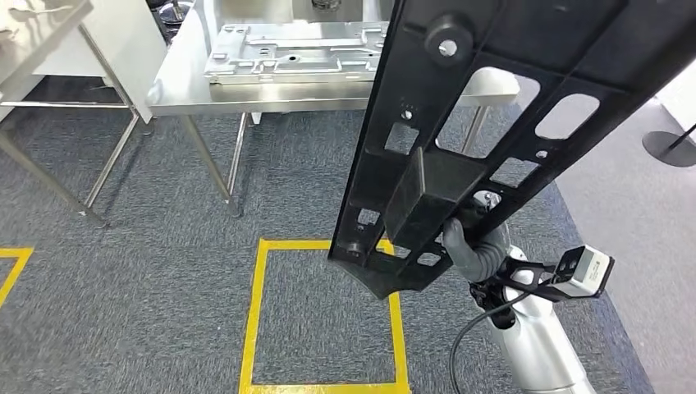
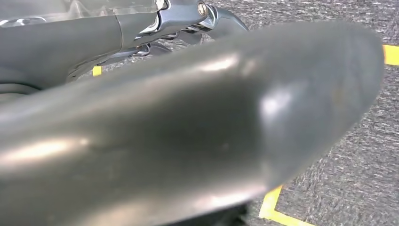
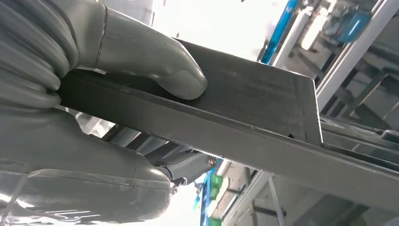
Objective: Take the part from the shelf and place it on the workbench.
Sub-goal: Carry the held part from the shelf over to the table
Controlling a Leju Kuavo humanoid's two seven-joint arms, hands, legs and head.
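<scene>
Right hand (image 1: pixel 474 246) grips the long black slotted metal bracket (image 1: pixel 492 107) by its boxy rib; left hand (image 2: pixel 188 127) too blurry to tell.

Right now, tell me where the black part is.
In the head view the black part is held up by the right hand, right of centre, tilted over the yellow floor square, in front of the steel workbench.
</scene>
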